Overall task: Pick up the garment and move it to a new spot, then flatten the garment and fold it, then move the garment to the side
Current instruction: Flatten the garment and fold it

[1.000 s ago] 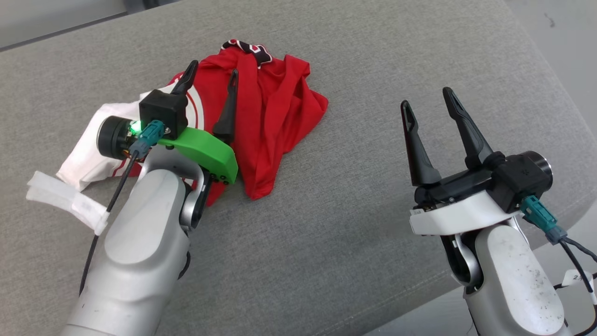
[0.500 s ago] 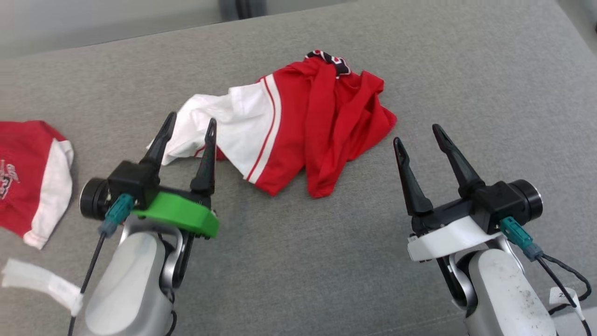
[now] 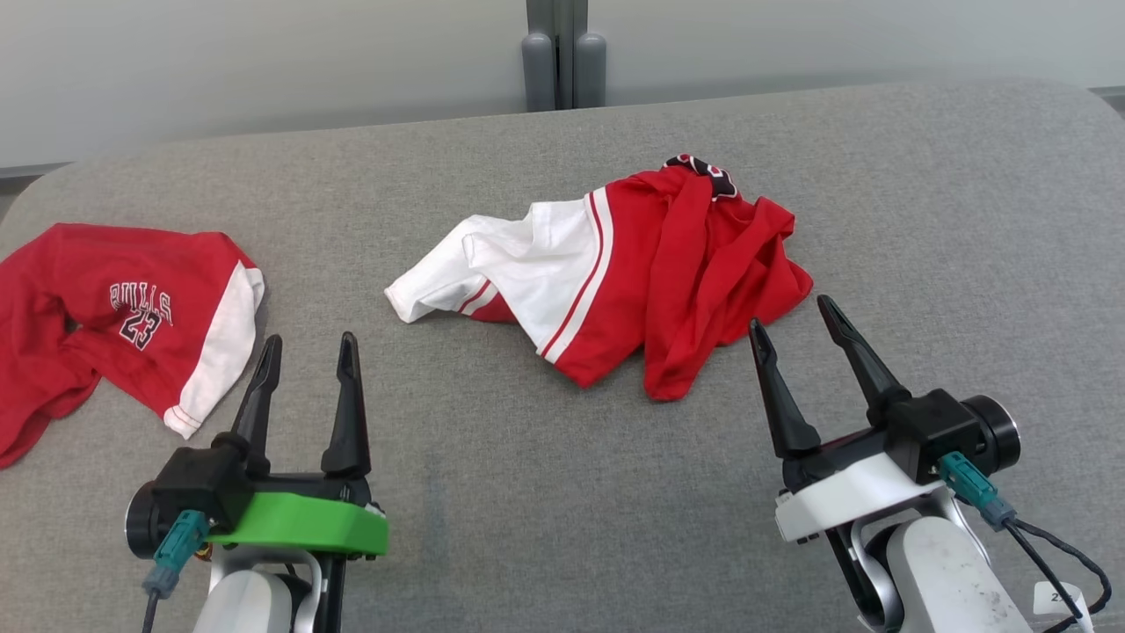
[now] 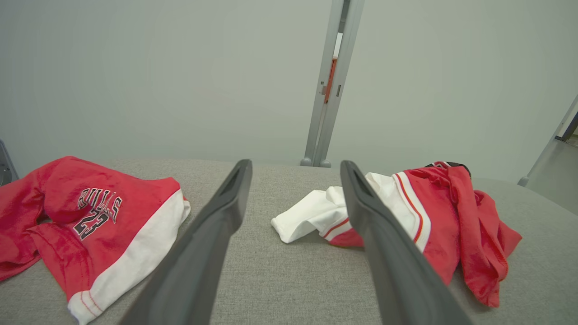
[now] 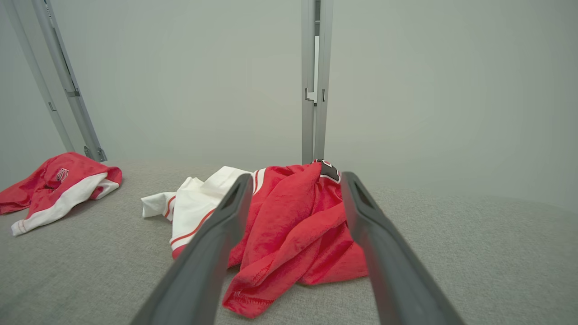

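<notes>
The garment (image 3: 650, 264), red with a white panel and a black collar trim, lies crumpled in a heap at the middle of the grey padded table (image 3: 562, 492). It also appears in the left wrist view (image 4: 433, 216) and the right wrist view (image 5: 289, 221). My left gripper (image 3: 308, 338) stands open at the lower left, well clear of the garment, with nothing between its fingers (image 4: 295, 163). My right gripper (image 3: 789, 312) is open too, its tips just short of the garment's near right edge (image 5: 296, 176).
A second red and white garment (image 3: 132, 308) printed "BULLS 23" lies at the table's left end (image 4: 104, 221). A grey post (image 3: 562, 53) stands behind the far edge against a pale wall. The table's corners are rounded.
The head camera has tilted up, bringing the far edge and the second garment into view. My left gripper has drawn back from over the garment to the near left. Both grippers stayed open.
</notes>
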